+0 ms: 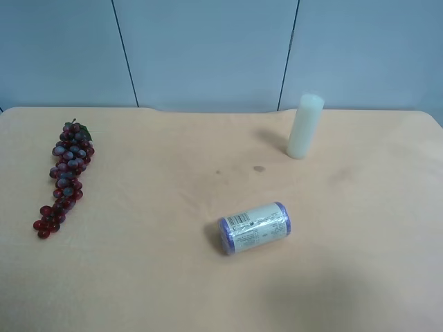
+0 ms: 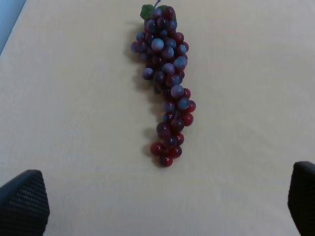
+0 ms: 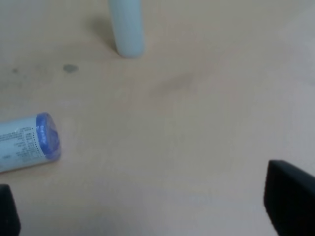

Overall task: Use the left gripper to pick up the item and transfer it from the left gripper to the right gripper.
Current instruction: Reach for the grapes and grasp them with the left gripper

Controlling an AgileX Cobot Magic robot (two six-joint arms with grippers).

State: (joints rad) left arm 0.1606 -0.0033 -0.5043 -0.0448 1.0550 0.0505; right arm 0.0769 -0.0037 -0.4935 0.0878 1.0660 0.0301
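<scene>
Evidently the grape bunch (image 2: pixel 166 83) lies on the table (image 2: pixel 74 123), ahead of and between the left gripper's (image 2: pixel 162 199) wide-spread fingers. Likely light, lumpy, floppy; pinching across its thick stem-end cluster seems safest. The right gripper (image 3: pixel 147 201) gapes empty too.

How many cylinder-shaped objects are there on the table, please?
2. The pale white wax-like cylinder stands upright toward the far edge of the table. The white-labelled cylindrical container with purple-blue ends lies on its side nearer the middle. Nothing appears hidden.
</scene>
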